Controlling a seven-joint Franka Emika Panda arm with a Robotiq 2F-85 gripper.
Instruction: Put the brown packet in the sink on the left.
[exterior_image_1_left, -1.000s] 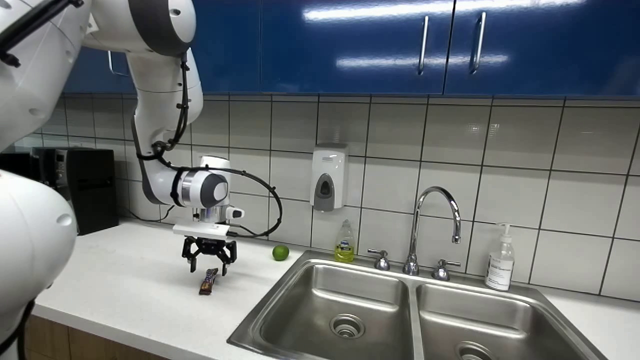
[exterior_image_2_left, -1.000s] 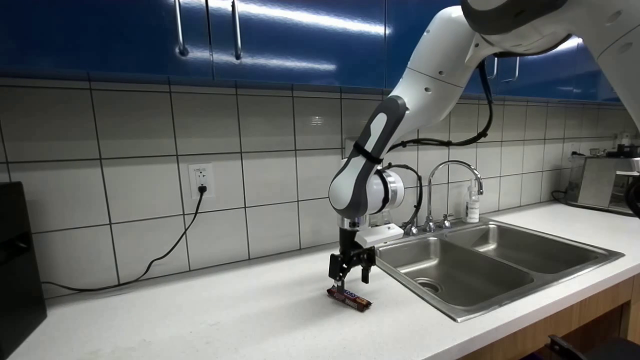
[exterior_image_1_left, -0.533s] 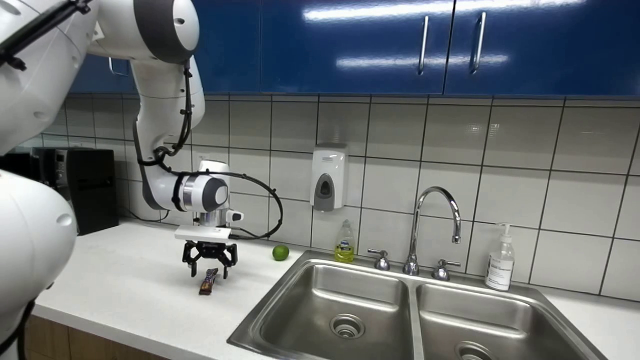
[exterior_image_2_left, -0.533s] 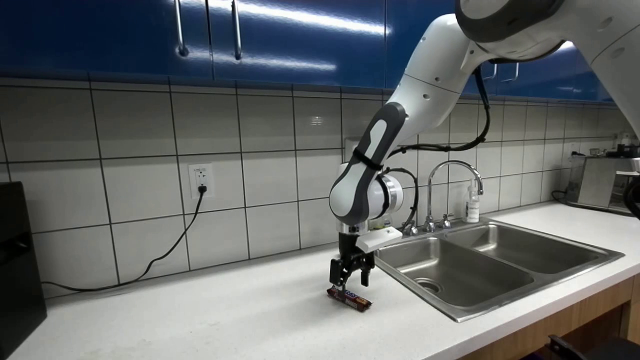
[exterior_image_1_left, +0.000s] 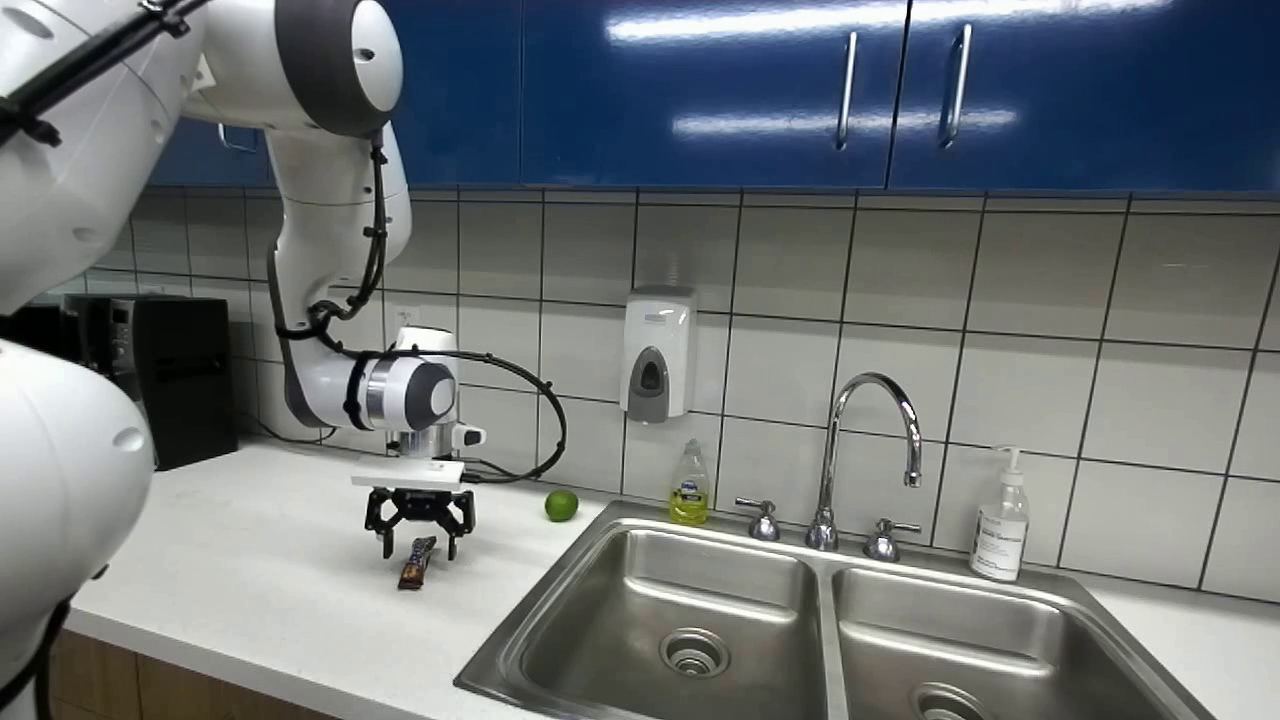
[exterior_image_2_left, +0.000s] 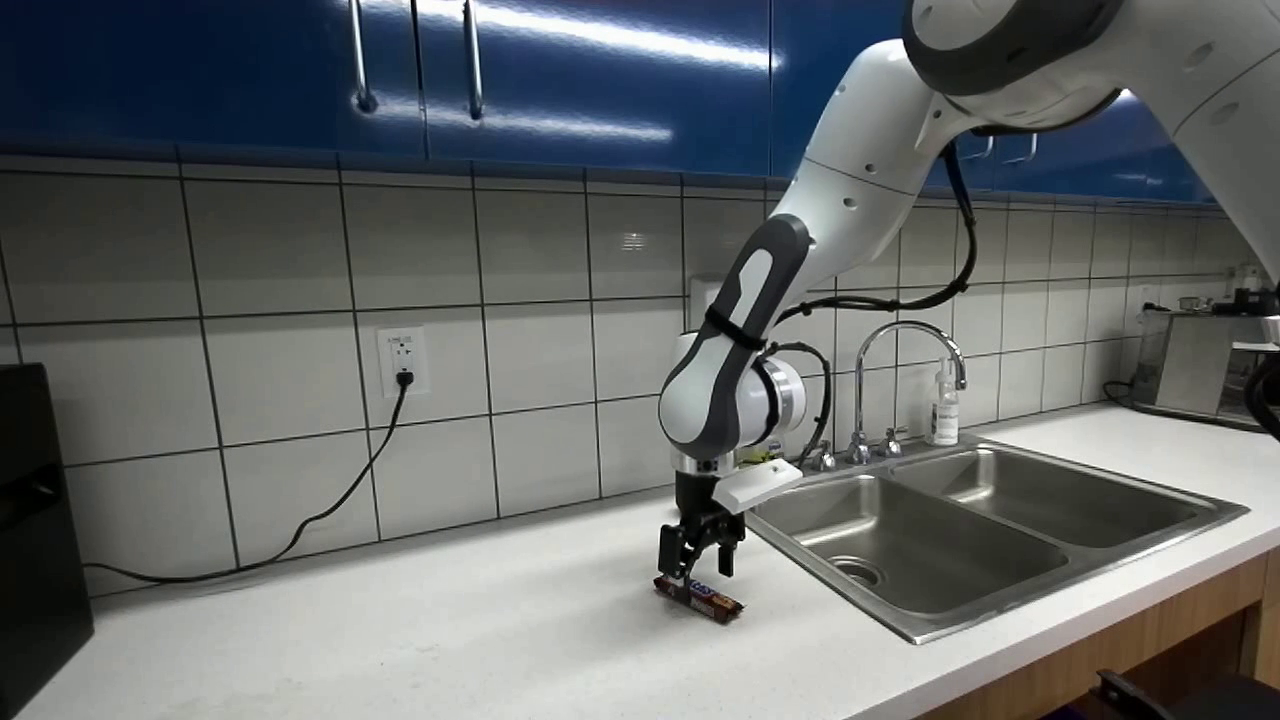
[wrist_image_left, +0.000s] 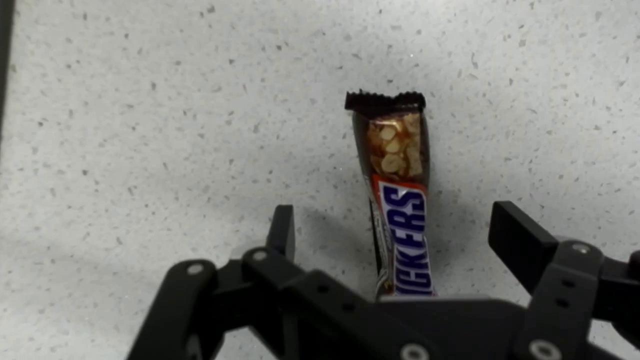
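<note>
The brown packet, a Snickers bar, lies flat on the white counter. It also shows in an exterior view and in the wrist view, where its lower end is hidden by the gripper body. My gripper is open and low over the packet, fingers pointing down. In the wrist view the fingers stand on both sides of the packet, apart from it, with a gap on each side. The left sink basin is to the right of the packet; it also shows in an exterior view.
A green lime lies behind the packet near the wall. A dish soap bottle, faucet and sanitizer bottle stand behind the sink. A black machine with a power cord stands farther along the counter.
My gripper has come down a little toward the counter, with its fingers now lower beside the packet. It stays open. The packet has not moved.
</note>
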